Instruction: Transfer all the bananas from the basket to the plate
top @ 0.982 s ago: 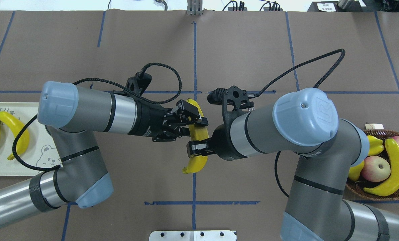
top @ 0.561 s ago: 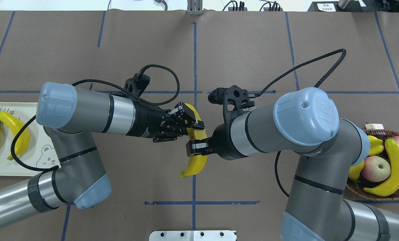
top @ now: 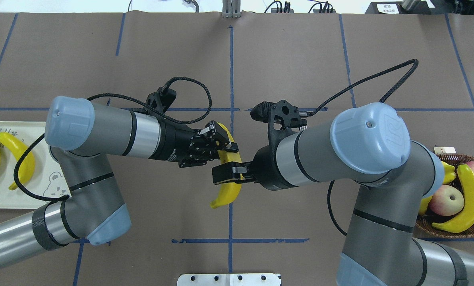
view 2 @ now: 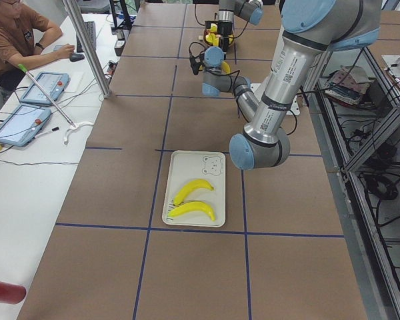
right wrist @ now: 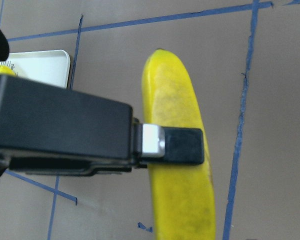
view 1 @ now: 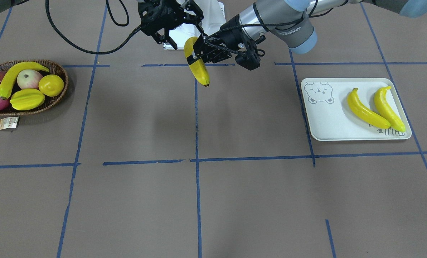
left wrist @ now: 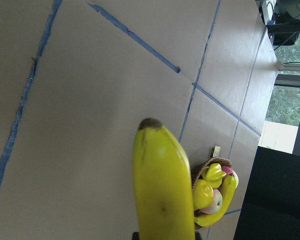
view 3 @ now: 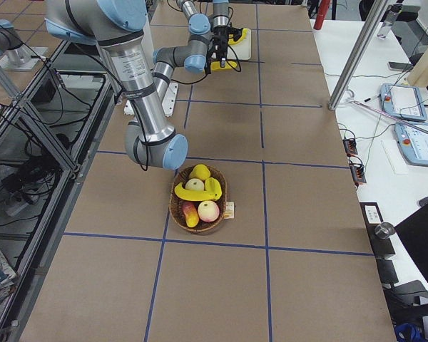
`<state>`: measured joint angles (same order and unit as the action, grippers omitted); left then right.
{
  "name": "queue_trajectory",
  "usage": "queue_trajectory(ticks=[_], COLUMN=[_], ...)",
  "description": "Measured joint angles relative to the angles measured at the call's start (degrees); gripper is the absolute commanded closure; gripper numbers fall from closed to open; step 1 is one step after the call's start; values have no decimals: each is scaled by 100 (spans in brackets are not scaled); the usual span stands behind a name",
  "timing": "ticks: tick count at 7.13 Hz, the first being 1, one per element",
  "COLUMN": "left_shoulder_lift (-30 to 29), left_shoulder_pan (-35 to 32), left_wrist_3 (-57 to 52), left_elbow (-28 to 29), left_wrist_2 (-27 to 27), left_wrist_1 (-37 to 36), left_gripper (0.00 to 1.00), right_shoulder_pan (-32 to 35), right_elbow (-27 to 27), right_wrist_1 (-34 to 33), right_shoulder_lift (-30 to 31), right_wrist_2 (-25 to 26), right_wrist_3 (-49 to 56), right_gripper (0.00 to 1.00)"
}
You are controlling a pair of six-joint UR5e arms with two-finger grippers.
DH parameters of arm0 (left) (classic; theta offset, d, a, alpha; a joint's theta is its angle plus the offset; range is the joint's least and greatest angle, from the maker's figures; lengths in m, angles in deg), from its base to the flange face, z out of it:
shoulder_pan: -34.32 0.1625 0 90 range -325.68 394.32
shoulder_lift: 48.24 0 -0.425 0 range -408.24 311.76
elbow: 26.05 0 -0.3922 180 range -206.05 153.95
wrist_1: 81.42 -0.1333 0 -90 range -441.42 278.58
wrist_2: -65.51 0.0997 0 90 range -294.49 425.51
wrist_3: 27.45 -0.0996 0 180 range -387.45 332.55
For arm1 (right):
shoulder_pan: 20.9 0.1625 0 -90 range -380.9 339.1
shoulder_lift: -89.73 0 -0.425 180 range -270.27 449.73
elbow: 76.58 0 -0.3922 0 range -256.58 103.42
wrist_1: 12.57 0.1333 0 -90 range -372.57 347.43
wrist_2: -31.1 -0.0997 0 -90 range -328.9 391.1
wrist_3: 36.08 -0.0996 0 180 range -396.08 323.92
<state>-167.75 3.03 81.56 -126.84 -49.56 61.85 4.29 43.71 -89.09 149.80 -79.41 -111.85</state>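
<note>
The left gripper (top: pixel 222 140) is clamped across the far end of the banana (top: pixel 228 192) — mid-air, over the middle of the table (view 1: pixel 234 200), toward the robot's edge. The right gripper (top: pixel 225 175) lays its top finger on the fruit nearer the robot (the gripper is open, the fruit released). A hand-over, surely — the basket (view 1: pixel 65 84) sits at the right end with a fourth banana (view 1: pixel 14 73) in it, the plate (view 1: pixel 328 118) at the left end, two bananas (view 1: pixel 366 111) aboard.
</note>
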Motion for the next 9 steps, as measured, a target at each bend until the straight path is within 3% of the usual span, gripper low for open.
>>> queue_trajectory(ticks=[2, 5, 7, 9], left_shoulder_lift=[156, 944, 1966, 2580], left_shoulder_pan=[-271, -769, -1108, -1430], left_wrist_3=[-358, -2115, -3252, -3901], left_elbow=[-62, -890, -1131, -1118], left_wrist_2=[-24, -39, 12, 18], left_wrist_1=[-1189, -3504, -3922, -3959], left_gripper=[100, 100, 100, 100], right_shoulder_pan=[15, 53, 81, 141], right_elbow=[61, 99, 107, 108], right_wrist_1=[1, -3, -3, -3], right_shoulder_lift=[37, 87, 136, 275], right_wrist_2=[42, 66, 70, 71], right_wrist_3=[-64, -77, -78, -69], right_gripper=[0, 0, 0, 0])
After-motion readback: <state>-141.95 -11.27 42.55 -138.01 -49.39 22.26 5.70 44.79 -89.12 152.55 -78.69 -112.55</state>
